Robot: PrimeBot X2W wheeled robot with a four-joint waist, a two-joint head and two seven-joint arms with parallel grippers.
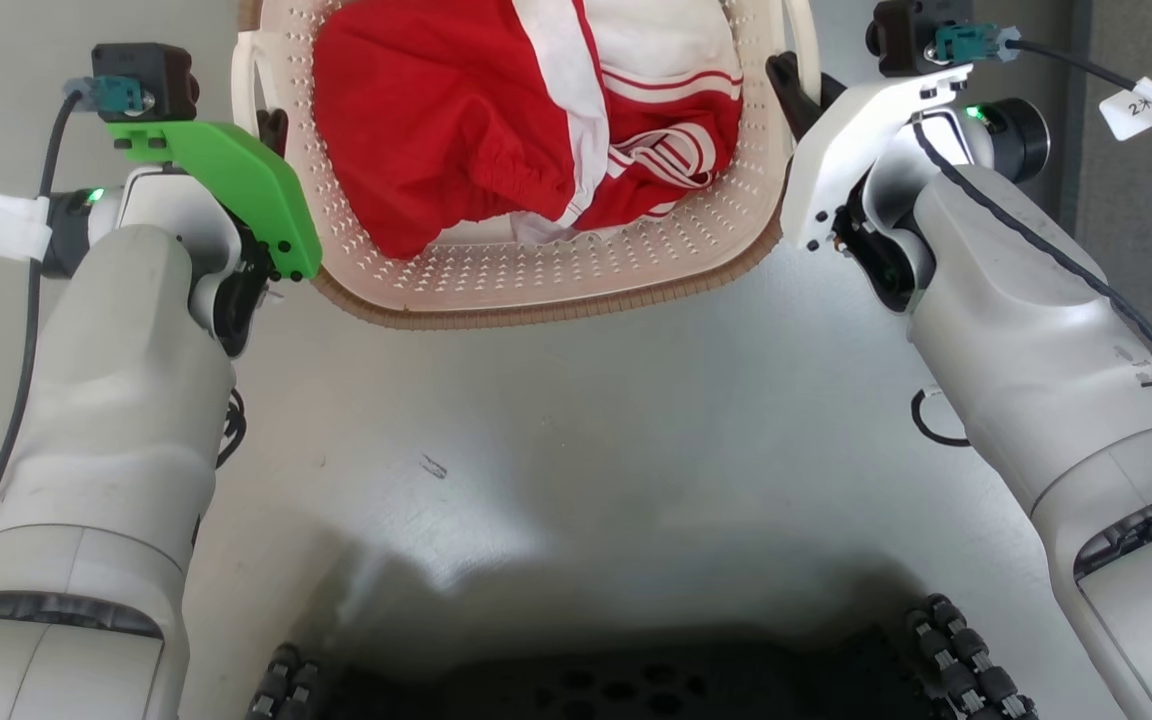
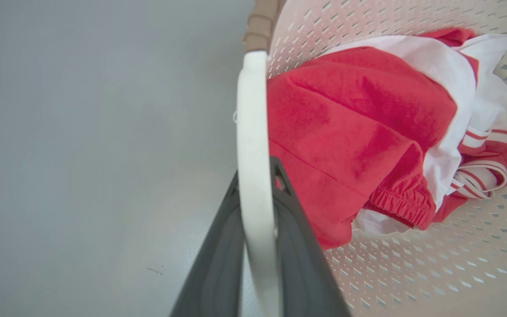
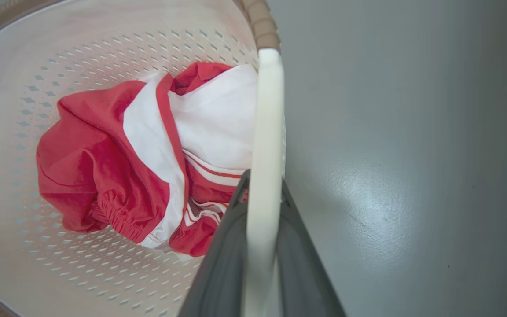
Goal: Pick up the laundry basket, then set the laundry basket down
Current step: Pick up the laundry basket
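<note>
Two pale forearms (image 1: 106,400) reach forward over the grey floor (image 1: 576,430), one at each side of the single small oval cream-white plastic laundry basket (image 1: 536,275), which has perforated walls and a brown woven-look rim. The left pincer (image 2: 258,171) pinches its left white handle (image 2: 251,110). The right pincer (image 3: 264,185) pinches its right white handle (image 3: 269,110). Inside the basket lies one crumpled red-and-white garment bundle (image 1: 436,120).

The laundry basket (image 1: 556,280) is smooth, matt cream plastic, pierced with small holes, its rim (image 1: 496,318) brown with a ribbed woven look. Inside, soft red and white cloth (image 1: 436,120), crumpled. The grey floor (image 1: 586,430) is smooth, faintly glossy.
</note>
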